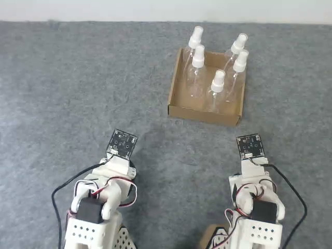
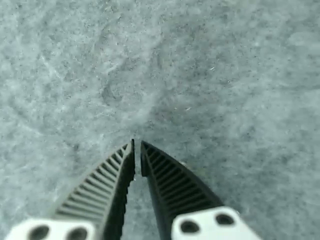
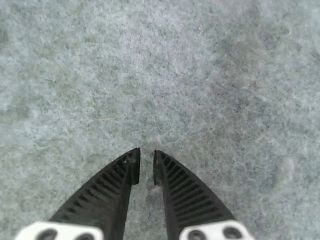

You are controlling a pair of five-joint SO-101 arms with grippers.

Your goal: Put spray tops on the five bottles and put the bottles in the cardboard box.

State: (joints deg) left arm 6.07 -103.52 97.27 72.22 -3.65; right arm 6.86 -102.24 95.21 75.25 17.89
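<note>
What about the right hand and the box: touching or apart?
Apart. The right wrist view shows carpet around the hand; the high view shows the box beyond both arms.

Light bright, even, diffuse, coming from overhead. Grey felt table [image 1: 78, 78] lit uniformly, no hot spots. Cardboard box [image 1: 176, 98] drops thin soft shadow along near edge; inner walls slightly darker. Clear bottles [image 1: 196, 78] carry faint highlights, no hard glare. White spray tops [image 1: 217, 81] brightest objects. Felt between fingers of right gripper [image 3: 146, 155] slightly shaded.
</note>
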